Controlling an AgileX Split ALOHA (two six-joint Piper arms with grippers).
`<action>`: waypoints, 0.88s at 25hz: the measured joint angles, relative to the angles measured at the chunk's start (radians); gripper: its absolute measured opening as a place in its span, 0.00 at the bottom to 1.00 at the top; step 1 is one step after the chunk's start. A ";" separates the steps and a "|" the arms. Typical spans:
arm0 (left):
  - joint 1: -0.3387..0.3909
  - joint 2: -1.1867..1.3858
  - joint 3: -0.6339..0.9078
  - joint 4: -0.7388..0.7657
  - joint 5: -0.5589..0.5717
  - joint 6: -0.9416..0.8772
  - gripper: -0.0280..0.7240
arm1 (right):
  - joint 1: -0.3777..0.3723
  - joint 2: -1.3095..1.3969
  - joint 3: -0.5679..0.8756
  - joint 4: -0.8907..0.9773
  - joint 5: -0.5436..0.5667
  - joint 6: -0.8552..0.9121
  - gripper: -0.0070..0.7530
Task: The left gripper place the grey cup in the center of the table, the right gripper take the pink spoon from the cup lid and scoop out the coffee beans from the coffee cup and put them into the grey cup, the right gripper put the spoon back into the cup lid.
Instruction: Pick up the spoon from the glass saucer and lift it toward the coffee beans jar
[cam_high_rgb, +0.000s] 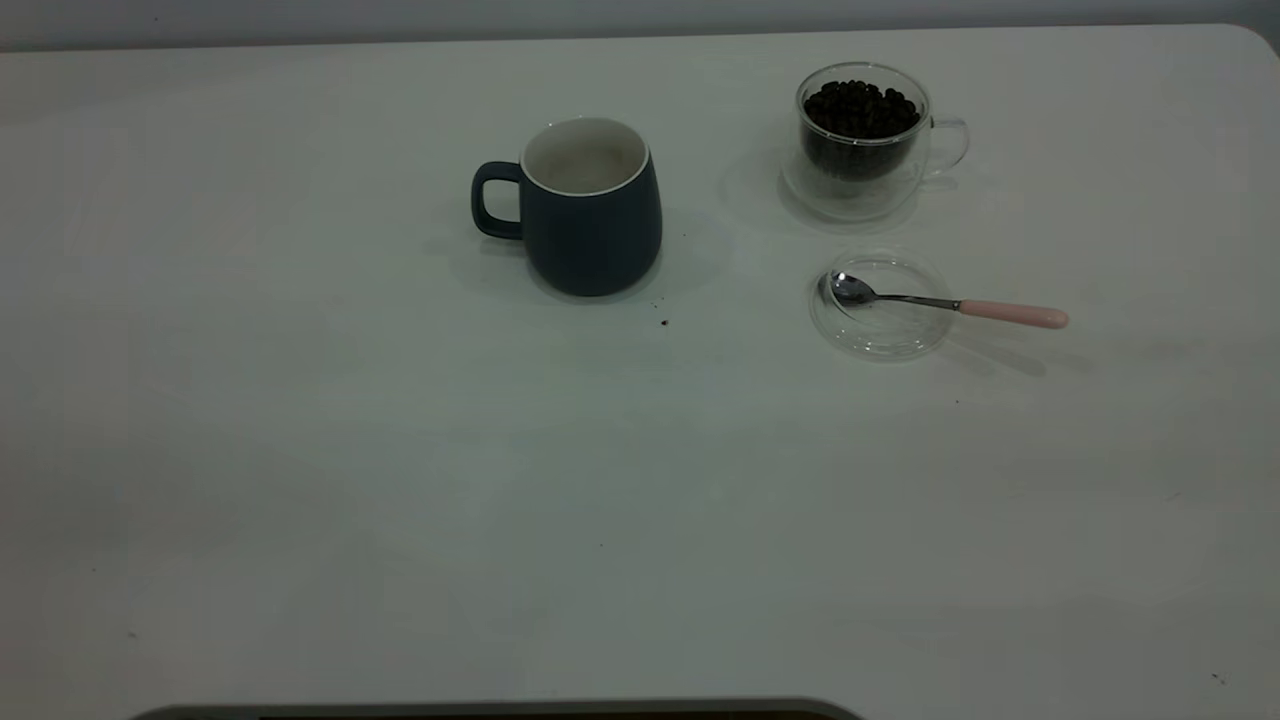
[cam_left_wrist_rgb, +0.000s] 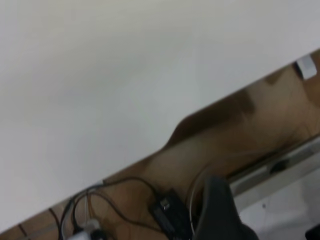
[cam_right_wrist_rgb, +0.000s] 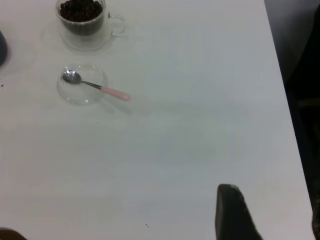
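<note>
The grey cup (cam_high_rgb: 590, 215) stands upright on the white table (cam_high_rgb: 400, 480), handle to the left, and looks empty. To its right stands the clear coffee cup (cam_high_rgb: 862, 140), full of coffee beans (cam_high_rgb: 860, 108). In front of it lies the cup lid (cam_high_rgb: 880, 305) with the pink spoon (cam_high_rgb: 940, 303), bowl in the lid and pink handle sticking out to the right. The right wrist view shows the coffee cup (cam_right_wrist_rgb: 82, 22), lid (cam_right_wrist_rgb: 80, 85) and spoon (cam_right_wrist_rgb: 95, 86) far off. My right gripper (cam_right_wrist_rgb: 272, 220) is open over the table's right side. My left gripper (cam_left_wrist_rgb: 265, 220) is open beyond the table edge. Neither shows in the exterior view.
The left wrist view shows the table edge (cam_left_wrist_rgb: 150, 160), with brown floor, cables and a black box (cam_left_wrist_rgb: 167, 215) below it. The right wrist view shows the table's right edge (cam_right_wrist_rgb: 282, 100). A dark crumb (cam_high_rgb: 664, 322) lies in front of the grey cup.
</note>
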 joint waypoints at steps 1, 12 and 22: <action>0.000 0.000 0.000 0.000 -0.003 0.000 0.79 | 0.000 0.000 0.000 0.000 0.000 0.000 0.56; 0.000 -0.001 0.030 0.000 -0.013 0.000 0.79 | 0.000 0.000 0.000 0.000 0.000 0.000 0.56; 0.027 -0.026 0.030 0.000 -0.015 0.000 0.79 | 0.000 0.000 0.000 0.000 0.000 0.000 0.56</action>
